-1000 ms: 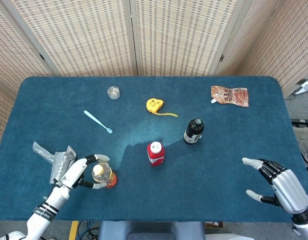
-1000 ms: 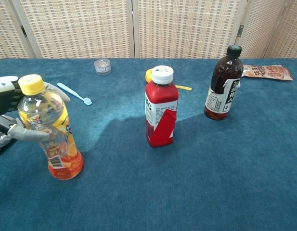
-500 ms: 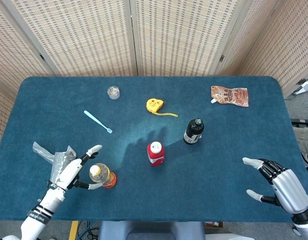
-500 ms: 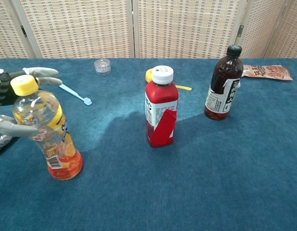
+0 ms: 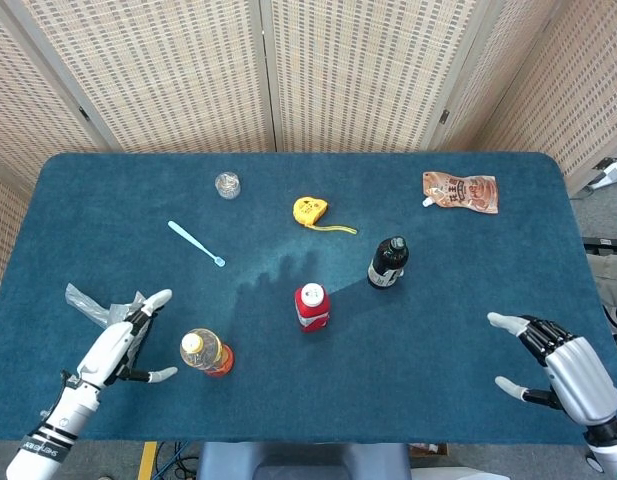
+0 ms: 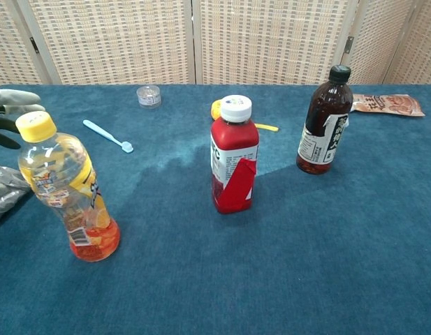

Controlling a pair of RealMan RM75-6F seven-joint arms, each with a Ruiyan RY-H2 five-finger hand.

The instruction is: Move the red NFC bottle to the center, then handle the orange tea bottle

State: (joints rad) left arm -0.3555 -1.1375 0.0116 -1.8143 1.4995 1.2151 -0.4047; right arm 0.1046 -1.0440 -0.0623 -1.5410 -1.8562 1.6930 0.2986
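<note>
The red NFC bottle (image 5: 311, 307) (image 6: 233, 158), white-capped, stands upright near the table's middle. The orange tea bottle (image 5: 205, 352) (image 6: 65, 192), with a yellow cap, stands at the front left, upright, free of any hand. My left hand (image 5: 116, 345) (image 6: 9, 108) is open to the left of it, fingers spread, a short gap away. My right hand (image 5: 558, 368) is open at the front right, far from both bottles, and appears only in the head view.
A dark tea bottle (image 5: 387, 262) stands right of the red one. A crumpled grey bag (image 5: 100, 312) lies by the left hand. Further back are a blue toothbrush (image 5: 196, 243), a small clear cup (image 5: 227, 184), a yellow tape measure (image 5: 310, 210) and a snack pouch (image 5: 461, 190).
My left hand let go of the orange tea bottle, spread its fingers and drew back to the left. The bottle stays standing upright. The right hand barely moved.
</note>
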